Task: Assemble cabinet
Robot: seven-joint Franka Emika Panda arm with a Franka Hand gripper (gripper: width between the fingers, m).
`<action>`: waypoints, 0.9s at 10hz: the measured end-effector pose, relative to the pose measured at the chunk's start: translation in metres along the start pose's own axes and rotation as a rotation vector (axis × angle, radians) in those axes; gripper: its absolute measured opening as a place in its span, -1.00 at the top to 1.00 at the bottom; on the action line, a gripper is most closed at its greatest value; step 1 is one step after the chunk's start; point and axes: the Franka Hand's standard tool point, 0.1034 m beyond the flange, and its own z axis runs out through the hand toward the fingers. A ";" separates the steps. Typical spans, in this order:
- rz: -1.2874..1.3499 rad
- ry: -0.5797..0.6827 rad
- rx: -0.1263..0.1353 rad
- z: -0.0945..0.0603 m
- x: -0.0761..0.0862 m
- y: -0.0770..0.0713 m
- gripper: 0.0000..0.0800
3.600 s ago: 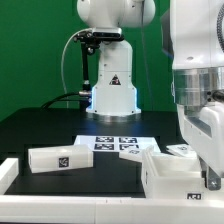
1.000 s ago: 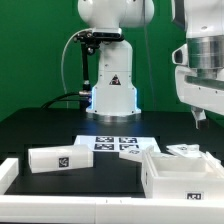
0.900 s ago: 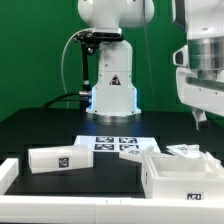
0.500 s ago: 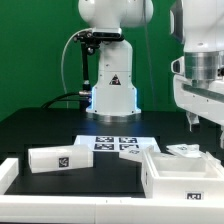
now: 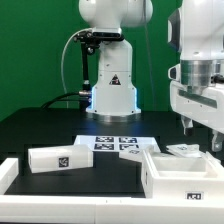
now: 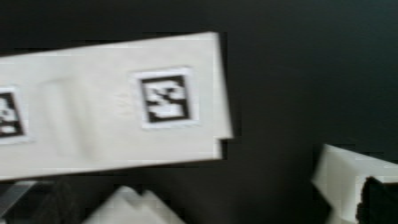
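Hovering above the cabinet box and the tagged panel just beside it, the gripper is spread wide and empty. It sits lower than a second ago.

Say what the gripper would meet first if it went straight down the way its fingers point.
Likely the small tagged panel lying behind the open cabinet box; the gripper hangs above it, but depth is unclear.

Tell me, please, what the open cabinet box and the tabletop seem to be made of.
The cabinet box looks like matte white plastic, though painted wood is possible: even colour, thick walls, no grain or shine. The tabletop looks like a black matte sheet or cloth: it shows no glare; I cannot tell which.
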 end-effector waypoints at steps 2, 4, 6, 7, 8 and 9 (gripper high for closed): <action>0.001 0.001 0.007 -0.001 0.001 -0.005 -0.99; -0.008 0.007 -0.011 0.008 -0.002 0.004 -0.99; -0.028 0.017 -0.031 0.022 -0.003 0.020 -0.99; -0.039 0.023 -0.035 0.028 -0.001 0.023 -0.99; -0.046 0.025 -0.044 0.035 -0.004 0.024 -0.99; -0.048 0.025 -0.045 0.035 -0.004 0.023 -0.99</action>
